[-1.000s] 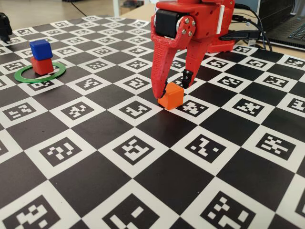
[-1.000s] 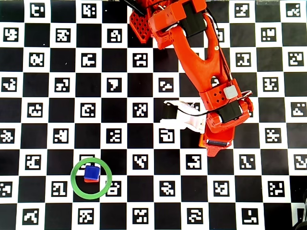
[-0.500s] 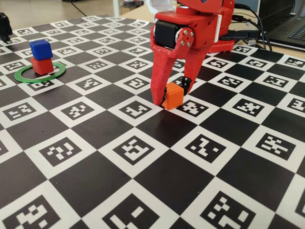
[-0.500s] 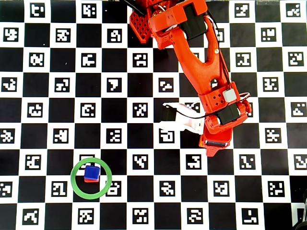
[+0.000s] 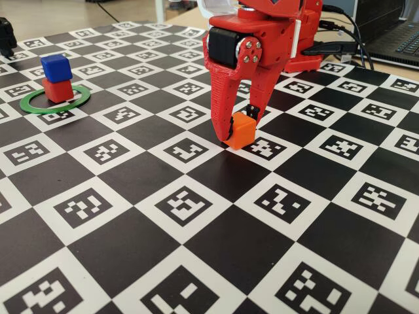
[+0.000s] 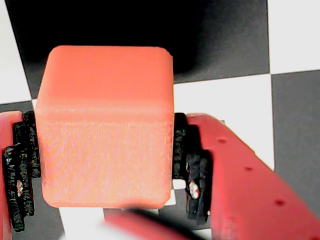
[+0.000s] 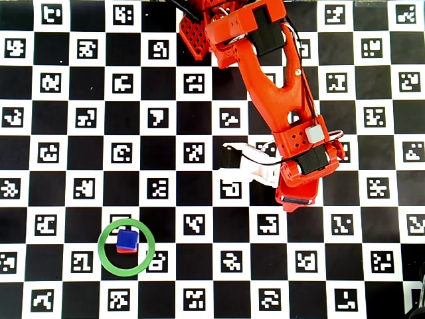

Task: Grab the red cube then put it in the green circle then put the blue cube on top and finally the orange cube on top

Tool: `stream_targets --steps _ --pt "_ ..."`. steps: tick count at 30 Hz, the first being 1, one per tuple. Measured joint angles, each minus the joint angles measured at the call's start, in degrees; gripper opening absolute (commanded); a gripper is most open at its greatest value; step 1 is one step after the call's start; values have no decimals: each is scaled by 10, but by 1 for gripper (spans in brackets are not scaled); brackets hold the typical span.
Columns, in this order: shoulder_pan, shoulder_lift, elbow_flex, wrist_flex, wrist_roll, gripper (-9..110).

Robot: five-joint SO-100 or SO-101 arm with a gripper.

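My red gripper [image 5: 237, 129] is shut on the orange cube [image 5: 239, 131] near the middle of the checkered board. The wrist view shows the orange cube [image 6: 105, 125] filling the space between the black pads [image 6: 192, 165], pressed from both sides. It hangs low over the board, slightly tilted; whether it still touches I cannot tell. At the far left the blue cube [image 5: 56, 67] sits on the red cube [image 5: 58, 90] inside the green circle [image 5: 49, 111]. From overhead the arm hides the orange cube; the blue cube [image 7: 127, 239] sits in the green circle [image 7: 101, 247].
The arm's base [image 5: 301, 39] stands at the back of the board, with a laptop [image 5: 393, 33] and cables behind it at right. A white camera mount [image 7: 249, 169] sticks out from the wrist. A black object [image 5: 6, 36] sits at the far left edge.
The jaws have shut on the orange cube, which now sits tilted between them. In the overhead view the wrist has drawn slightly back toward the base.
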Motion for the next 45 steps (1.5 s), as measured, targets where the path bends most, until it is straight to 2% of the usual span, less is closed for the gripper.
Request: stream_targets --steps 8,17,26,32,45 --pt "4 1 0 25 -35 5" --pt "58 1 -84 150 -124 4" --pt "162 1 -195 261 -299 4" --pt "243 1 -245 291 -419 4" --pt "397 -92 -422 316 -497 4"
